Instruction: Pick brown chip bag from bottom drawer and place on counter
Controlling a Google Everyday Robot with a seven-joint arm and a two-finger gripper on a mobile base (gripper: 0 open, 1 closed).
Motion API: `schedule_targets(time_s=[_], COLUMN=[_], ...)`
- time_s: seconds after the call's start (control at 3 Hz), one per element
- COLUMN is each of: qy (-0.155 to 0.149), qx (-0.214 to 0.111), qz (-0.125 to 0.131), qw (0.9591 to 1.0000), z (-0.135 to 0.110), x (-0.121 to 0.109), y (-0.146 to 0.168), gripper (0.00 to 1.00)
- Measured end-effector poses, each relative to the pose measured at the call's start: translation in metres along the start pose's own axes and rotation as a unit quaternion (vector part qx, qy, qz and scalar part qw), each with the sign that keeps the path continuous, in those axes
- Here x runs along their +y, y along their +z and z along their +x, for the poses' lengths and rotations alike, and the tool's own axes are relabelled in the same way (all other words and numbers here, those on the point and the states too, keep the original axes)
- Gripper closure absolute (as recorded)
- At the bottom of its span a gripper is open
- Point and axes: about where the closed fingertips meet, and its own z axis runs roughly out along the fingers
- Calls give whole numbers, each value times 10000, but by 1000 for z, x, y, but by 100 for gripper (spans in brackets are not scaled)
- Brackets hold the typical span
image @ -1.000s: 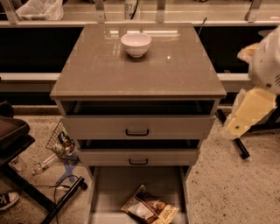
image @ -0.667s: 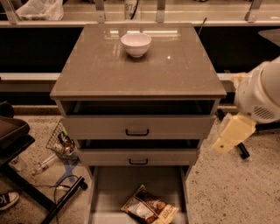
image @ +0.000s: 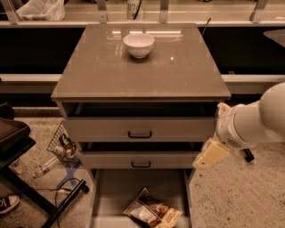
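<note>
A speckled floor (image: 240, 196) spreads under a drawer cabinet that stands in front of a long pale ledge (image: 222, 15), with darkness below the ledge. At 9 o'clock in the view sits a black stand (image: 18, 138), and the toe of a shoe (image: 6, 202) shows under it at 8 o'clock. Just to their right a wire basket (image: 60, 142) leans near the cabinet's left side. A plastic bottle (image: 42, 168) and a blue tape cross (image: 71, 171) lie on the floor beside it. Up at 11 o'clock a clear plastic bag (image: 40, 9) rests on the ledge.

In the middle, the counter (image: 142, 80) carries a white bowl (image: 139, 44) near its back edge, at 12 o'clock. Below it, the upper drawer (image: 102, 130) and the middle drawer (image: 107, 160) each stand a little way out. The bottom drawer (image: 111, 191) is pulled well out at 6 o'clock. The brown chip bag (image: 152, 211) lies flat and skewed on the drawer's floor, in the right half, with one corner near the right wall.

At 3 o'clock a white arm (image: 258, 118) comes in from the right edge. Its cream gripper (image: 210, 155) hangs just beside the cabinet's right side, level with the middle drawer. It is at 1 o'clock from the bag and apart from it. The gripper is wide open.
</note>
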Motion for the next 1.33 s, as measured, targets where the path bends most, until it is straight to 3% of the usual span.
schedule_targets(time_s=[0.33,0.67,1.0,1.33], qy=[45,45,52,211], qx=[-169,-169,-175,-159], qz=[80,80,18,-252], qw=[9998,9998,9998,9993], z=[5,5,7,25], x=[-1,-1,13,47], y=[46,46,59,105], gripper=[0,0,0,0])
